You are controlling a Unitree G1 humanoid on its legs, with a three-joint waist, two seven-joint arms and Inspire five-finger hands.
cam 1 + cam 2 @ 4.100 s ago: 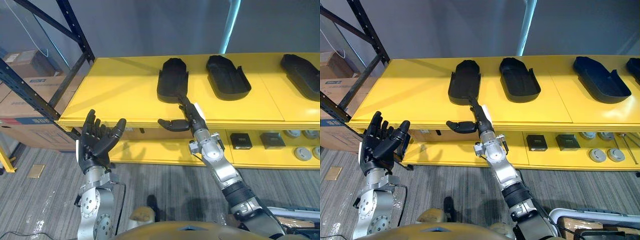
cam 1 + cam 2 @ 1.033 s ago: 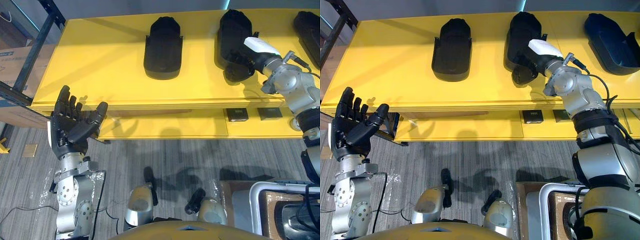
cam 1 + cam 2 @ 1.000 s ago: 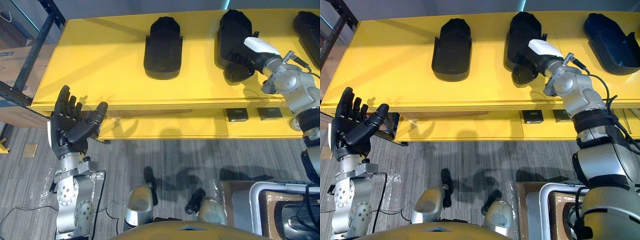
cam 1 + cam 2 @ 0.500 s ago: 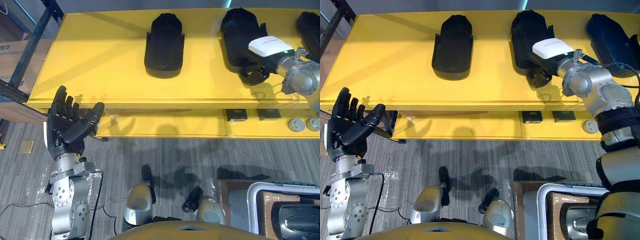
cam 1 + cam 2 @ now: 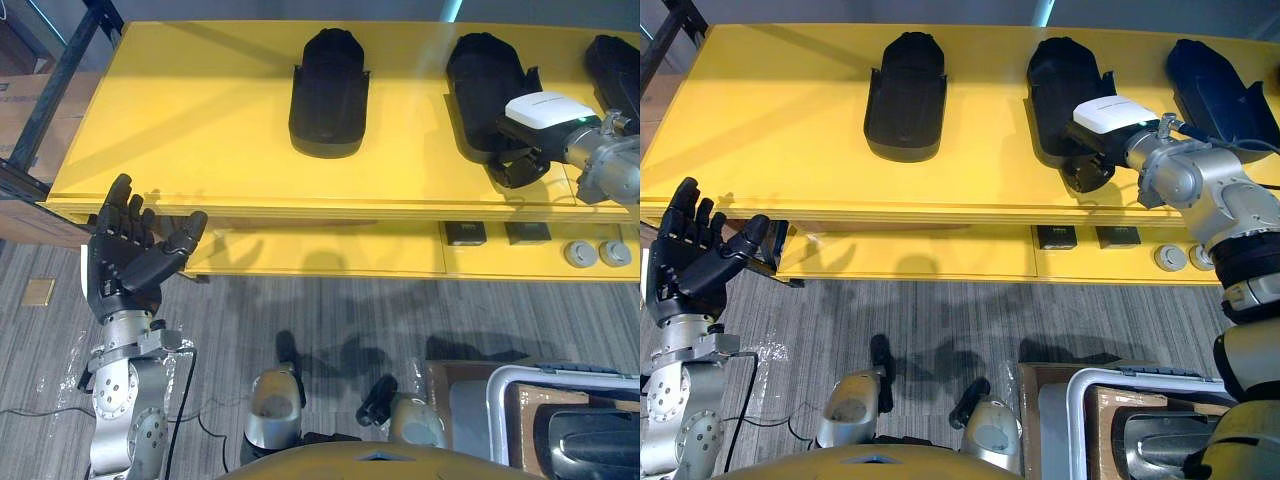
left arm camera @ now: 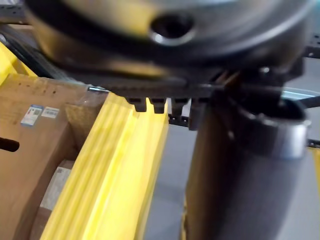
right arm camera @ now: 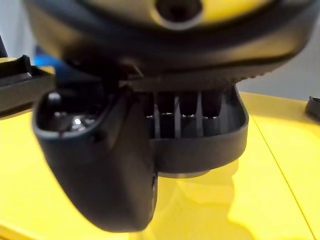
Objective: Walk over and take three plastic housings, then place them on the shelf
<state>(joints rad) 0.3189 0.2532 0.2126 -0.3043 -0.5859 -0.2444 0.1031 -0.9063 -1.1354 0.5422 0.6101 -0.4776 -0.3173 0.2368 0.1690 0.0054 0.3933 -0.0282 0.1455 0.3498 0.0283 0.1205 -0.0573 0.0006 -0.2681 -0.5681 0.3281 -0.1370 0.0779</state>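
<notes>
Three black plastic housings lie open side up on the yellow shelf: the left housing at 12 o'clock, the middle housing at 2 o'clock, and the right housing at the 2 o'clock edge. The right hand sits at the middle housing's near, rounded end; it has closed on that end. The left hand is raised at 8 o'clock in front of the shelf edge, released and empty. These thin-walled moulded shells are probably light and stiff but smooth, so a loose grip could slide. The raised rim at the near end, or a side wall, looks like the surest place to pinch.
</notes>
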